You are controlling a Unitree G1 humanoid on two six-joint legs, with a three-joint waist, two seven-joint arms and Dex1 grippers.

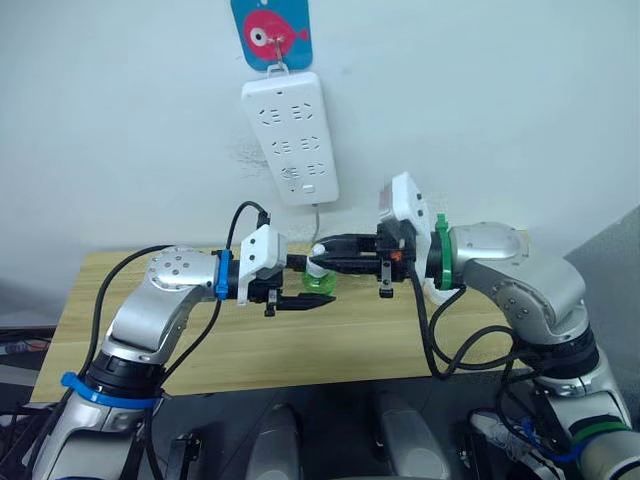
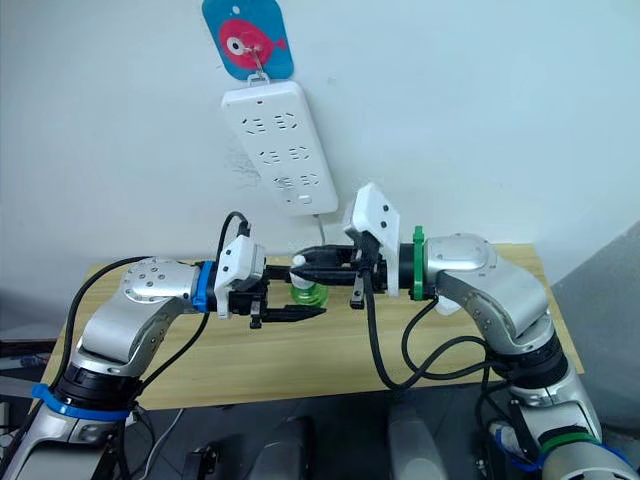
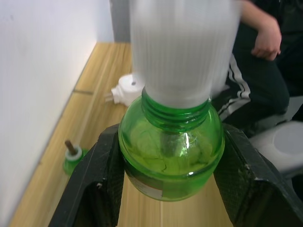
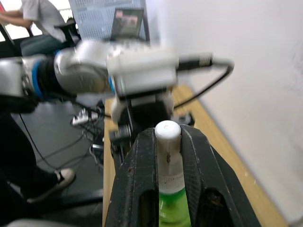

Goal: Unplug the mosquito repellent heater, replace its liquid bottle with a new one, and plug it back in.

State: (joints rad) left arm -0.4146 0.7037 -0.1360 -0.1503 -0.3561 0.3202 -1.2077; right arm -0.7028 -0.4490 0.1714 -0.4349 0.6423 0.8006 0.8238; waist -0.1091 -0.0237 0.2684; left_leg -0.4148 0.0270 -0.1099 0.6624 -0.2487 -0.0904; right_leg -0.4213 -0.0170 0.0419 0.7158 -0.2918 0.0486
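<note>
A green liquid bottle (image 1: 319,283) with a white cap (image 1: 318,257) hangs above the table, between both arms. My left gripper (image 1: 322,284) is shut on the bottle's round green body (image 3: 170,146). My right gripper (image 1: 325,257) is shut on the white cap (image 4: 168,137), its fingers (image 4: 142,165) pressed against either side. The mosquito repellent heater (image 3: 130,90), a white rounded unit, lies on the table behind the held bottle. A second small green bottle (image 3: 73,158) with a bare wick stands on the table near the wall.
A white power strip (image 1: 290,135) hangs on the wall from a blue hook with a red fish on it, its cord running down behind the wooden table (image 1: 300,350). A seated person (image 3: 265,42) is off the table's far end.
</note>
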